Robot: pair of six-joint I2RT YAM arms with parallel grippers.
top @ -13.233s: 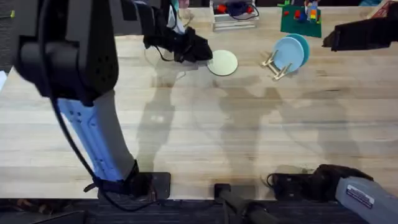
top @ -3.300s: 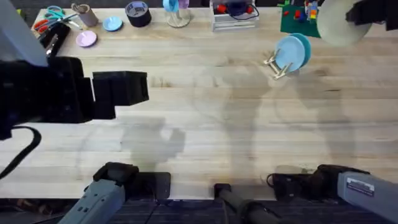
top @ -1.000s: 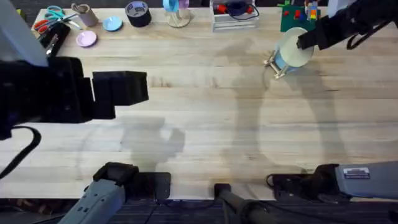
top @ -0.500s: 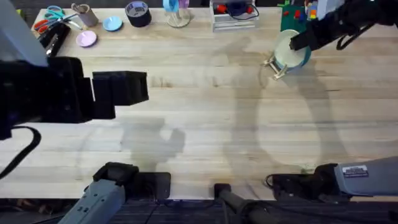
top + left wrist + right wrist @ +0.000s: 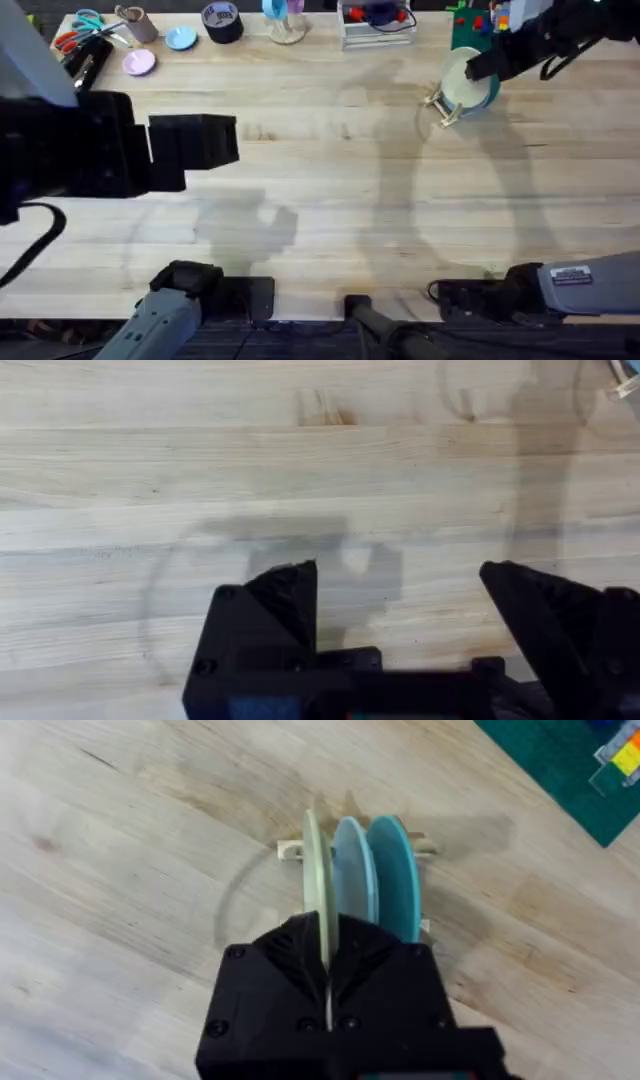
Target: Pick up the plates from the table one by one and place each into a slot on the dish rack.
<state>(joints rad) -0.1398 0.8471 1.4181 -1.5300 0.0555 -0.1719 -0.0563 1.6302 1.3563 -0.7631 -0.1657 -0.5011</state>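
Scissors (image 5: 76,30), tape roll (image 5: 221,21), pink disc (image 5: 138,63), blue disc (image 5: 181,38), green board (image 5: 468,32) line the far edge.

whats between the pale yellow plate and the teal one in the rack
A light blue plate stands between the pale yellow plate and the teal plate, all upright in the dish rack; the right wrist view shows it.

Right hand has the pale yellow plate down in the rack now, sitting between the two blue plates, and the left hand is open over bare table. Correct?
Not quite. The pale yellow plate stands at the end of the dish rack, beside the two blue plates, not between them; the right wrist view shows it. The right hand does grip it, and the left hand is open over bare table.
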